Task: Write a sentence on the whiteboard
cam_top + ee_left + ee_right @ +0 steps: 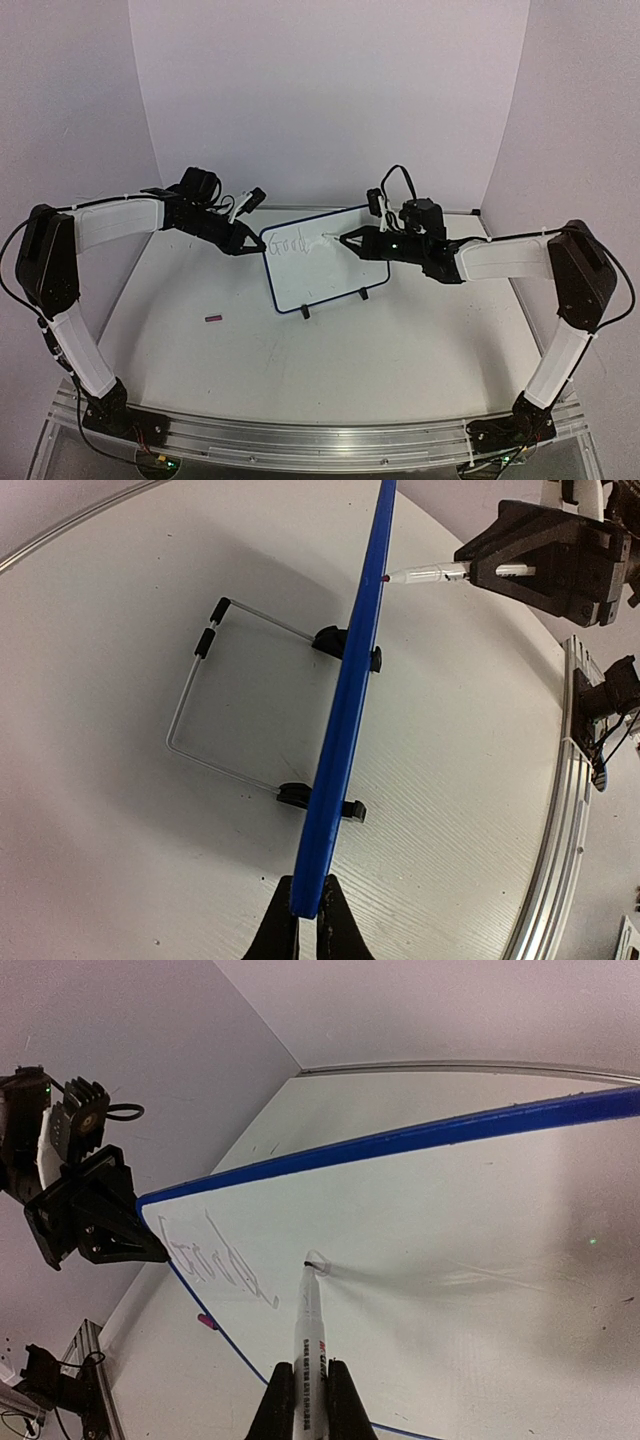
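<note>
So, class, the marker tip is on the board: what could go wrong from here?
The left gripper pinches only one edge of the whiteboard; marker pressure could pivot or tip it on its thin wire stand.
The written word looks faint, so the next letters may come out unreadable.

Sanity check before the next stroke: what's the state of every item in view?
whiteboard: standing, left edge clamped.
wire stand: folded out behind the whiteboard.
sentence: unfinished, "Good" plus the start of another letter.
marker: uncapped, tip on the whiteboard.
left gripper: jaws shut on the whiteboard's edge.
right gripper: jaws shut on the marker.
small pink item: lying loose, untouched.
</note>
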Controlling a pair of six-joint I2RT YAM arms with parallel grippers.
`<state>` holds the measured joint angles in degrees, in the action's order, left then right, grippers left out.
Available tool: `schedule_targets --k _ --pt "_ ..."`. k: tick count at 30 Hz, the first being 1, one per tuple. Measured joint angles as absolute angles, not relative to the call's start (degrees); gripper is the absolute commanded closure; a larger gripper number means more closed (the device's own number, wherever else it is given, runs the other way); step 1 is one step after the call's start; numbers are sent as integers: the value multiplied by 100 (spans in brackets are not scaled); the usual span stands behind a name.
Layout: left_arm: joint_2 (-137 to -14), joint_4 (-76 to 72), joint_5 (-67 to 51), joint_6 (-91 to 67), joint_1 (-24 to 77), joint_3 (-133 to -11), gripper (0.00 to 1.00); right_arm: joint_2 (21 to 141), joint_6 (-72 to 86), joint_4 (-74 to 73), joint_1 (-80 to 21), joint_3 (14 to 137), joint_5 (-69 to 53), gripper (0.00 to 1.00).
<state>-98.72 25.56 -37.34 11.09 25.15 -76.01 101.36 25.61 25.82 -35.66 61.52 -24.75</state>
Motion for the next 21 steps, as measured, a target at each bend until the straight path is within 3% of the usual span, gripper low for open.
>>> schedule_targets --k 21 --pt "-9885 2556 -3736 1111 2515 -7607 100 9959 2532 2541 -3566 5776 -2180 100"
